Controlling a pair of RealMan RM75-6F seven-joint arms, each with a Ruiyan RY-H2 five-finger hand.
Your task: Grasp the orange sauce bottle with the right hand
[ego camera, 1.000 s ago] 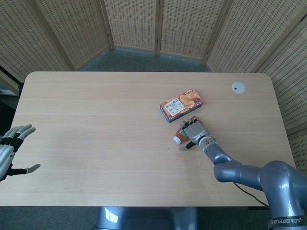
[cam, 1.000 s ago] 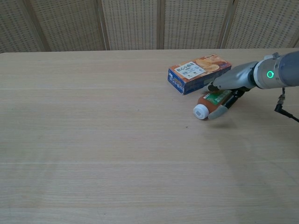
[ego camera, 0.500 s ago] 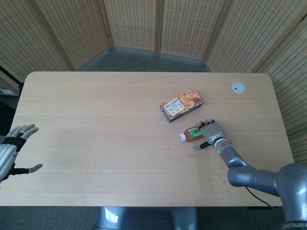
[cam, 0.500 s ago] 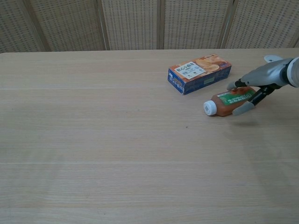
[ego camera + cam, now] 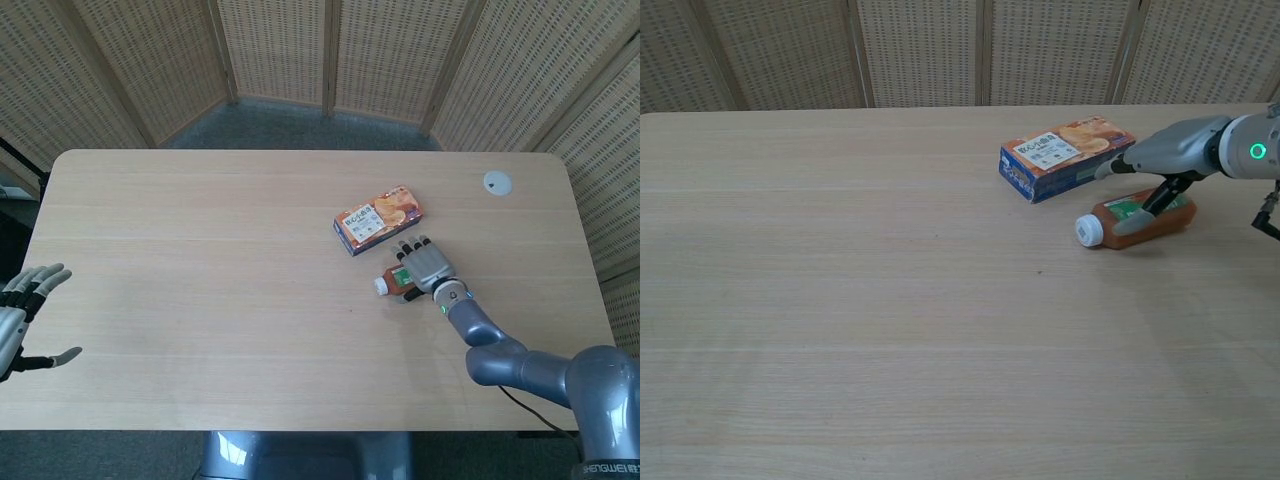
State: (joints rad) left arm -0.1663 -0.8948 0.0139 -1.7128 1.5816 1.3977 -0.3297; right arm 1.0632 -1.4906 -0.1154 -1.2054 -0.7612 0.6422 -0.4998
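Note:
The orange sauce bottle (image 5: 394, 281) lies on its side on the table, white cap pointing left; in the chest view the orange sauce bottle (image 5: 1116, 232) sits just in front of the snack box. My right hand (image 5: 425, 264) lies over the bottle's rear half with fingers stretched out flat above it. From the chest, the right hand (image 5: 1168, 152) reaches over the bottle while its thumb comes down across the front side. The fingers are not wrapped around it. My left hand (image 5: 24, 318) hangs off the table's left edge, fingers spread and holding nothing.
An orange and blue snack box (image 5: 377, 219) lies just behind the bottle, close to my right fingertips; the same snack box (image 5: 1067, 155) shows in the chest view. A small white disc (image 5: 497, 182) rests near the far right corner. The wooden table (image 5: 200, 260) stretches to the left.
The bottle slid right and turned, cap now pointing left. My right hand drew back to the bottle's right end, then came forward over the bottle again. The left hand barely moved.

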